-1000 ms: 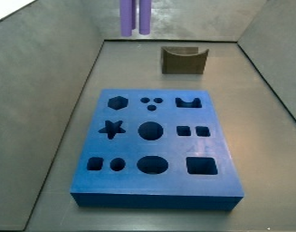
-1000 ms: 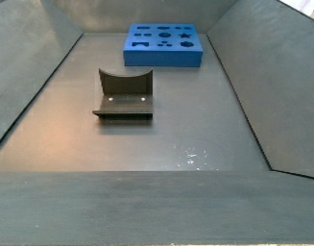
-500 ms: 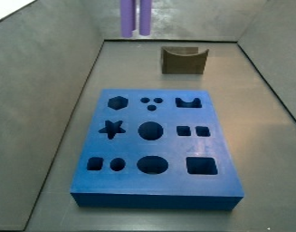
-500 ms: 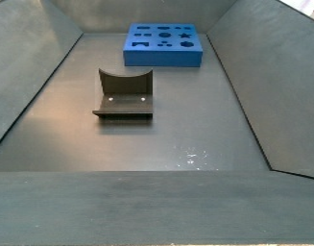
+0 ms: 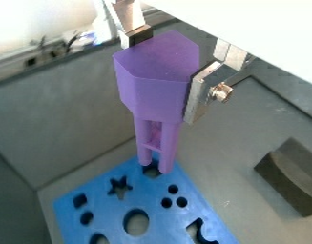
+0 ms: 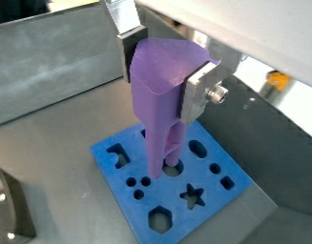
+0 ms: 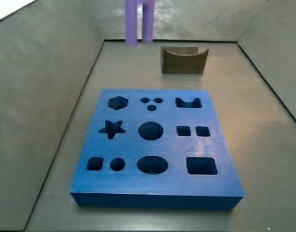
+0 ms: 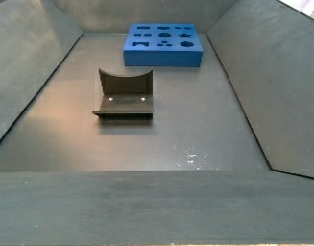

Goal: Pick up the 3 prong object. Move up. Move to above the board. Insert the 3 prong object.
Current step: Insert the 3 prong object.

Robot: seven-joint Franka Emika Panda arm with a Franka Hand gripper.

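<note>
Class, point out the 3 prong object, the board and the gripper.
3 prong object (image 5: pixel 156 78), wrist view, on its purple cap.
Board (image 7: pixel 138 177), side view, on bare blue top.
Gripper (image 6: pixel 163 59), wrist view, midway between fingertips.

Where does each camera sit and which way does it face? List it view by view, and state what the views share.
Wrist view: on the arm, looking down past the gripper holding the 3 prong object; the board lies below.
Wrist view: same from the opposite side; the gripper fingers clamp the purple cap.
Side view: high, looking along the board toward the olive block; only the prongs show, no gripper.
Side view: at the far end, facing the olive block, the board behind; no robot visible.
Shared: all four show the board.
</note>
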